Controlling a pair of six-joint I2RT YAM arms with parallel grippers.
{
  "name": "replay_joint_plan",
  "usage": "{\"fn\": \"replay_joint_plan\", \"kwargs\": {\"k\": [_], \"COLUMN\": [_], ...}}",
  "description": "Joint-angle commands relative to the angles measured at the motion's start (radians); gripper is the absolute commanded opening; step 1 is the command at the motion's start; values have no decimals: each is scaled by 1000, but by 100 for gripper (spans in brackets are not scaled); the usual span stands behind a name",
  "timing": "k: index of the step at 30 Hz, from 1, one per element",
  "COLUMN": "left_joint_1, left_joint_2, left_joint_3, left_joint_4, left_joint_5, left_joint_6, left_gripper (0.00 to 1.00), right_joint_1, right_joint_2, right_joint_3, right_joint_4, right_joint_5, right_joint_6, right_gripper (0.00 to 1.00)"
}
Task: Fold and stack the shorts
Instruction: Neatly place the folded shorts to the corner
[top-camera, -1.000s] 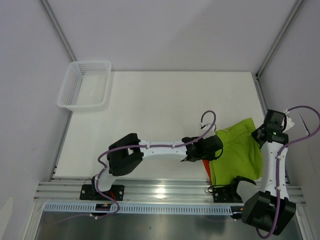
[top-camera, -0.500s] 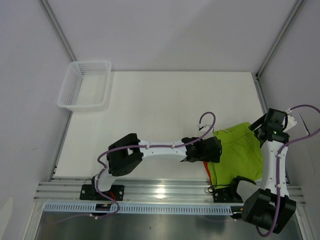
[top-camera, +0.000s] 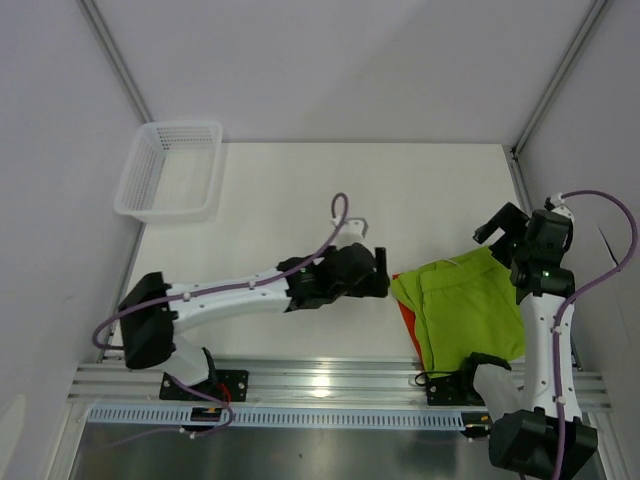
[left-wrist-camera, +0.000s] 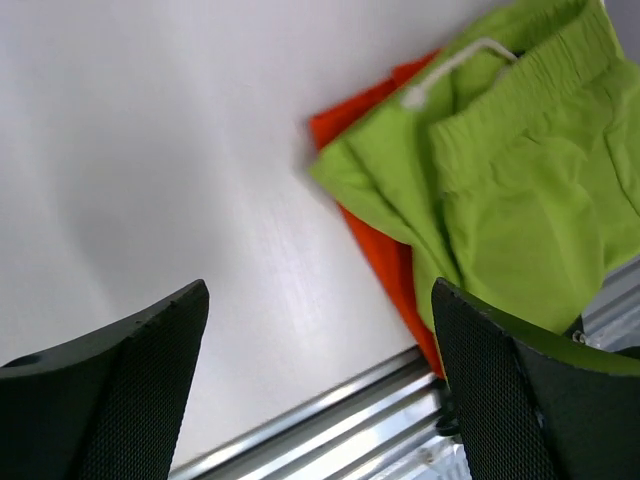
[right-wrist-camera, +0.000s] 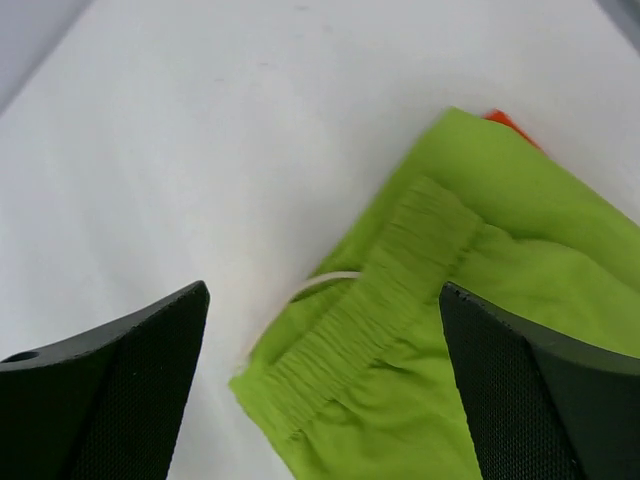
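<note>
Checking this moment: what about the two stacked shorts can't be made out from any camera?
- Orange shorts: every view shows only a thin strip. The lime green shorts cover the rest, so the fold cannot be judged.
- Lime green shorts' near edge, top view: partly covered by the right arm's base.
- Left wrist view: the frame edge and a finger cut off the stack's right part.

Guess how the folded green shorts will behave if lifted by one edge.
Probably floppy: the green shorts are thin, creased fabric, so the fold would likely open. Pushed, they'd likely bunch and might drag the orange shorts beneath. The loose drawstring may dangle or snag.
</note>
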Motion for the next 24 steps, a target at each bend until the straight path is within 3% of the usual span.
{"fn": "replay_joint_plan", "kwargs": {"k": [1, 4, 10, 12, 18, 21, 24], "left_joint_1": [142, 255, 429, 443, 448, 448, 448], "left_joint_2": [-173, -331, -597, -685, -842, -898, -919], "left_joint_3": [-136, -242, -401, -458, -630, -708, -776], "left_joint_4": [16, 27, -11, 0, 33, 64, 109], "left_joint_5": [0, -18, -26, -49, -104, -89, -72], "left_joint_6": [83, 150, 240, 246, 257, 292, 313], "left_gripper": [93, 94, 97, 97, 98, 99, 99], "right_joint_1": [79, 146, 454, 580, 937, 1021, 1029], "right_joint_2": [-34, -48, -16, 6, 30, 12, -14], "right_joint_3": [7, -39, -90, -117, -271, -387, -496], "right_joint_4": [164, 289, 454, 534, 716, 827, 933], "right_joint_5": [-116, -161, 10, 31, 283, 336, 340], "right_joint_6": [-17, 7, -91, -134, -267, -326, -337], "right_gripper": [99, 99, 100, 100, 100, 99, 99]}}
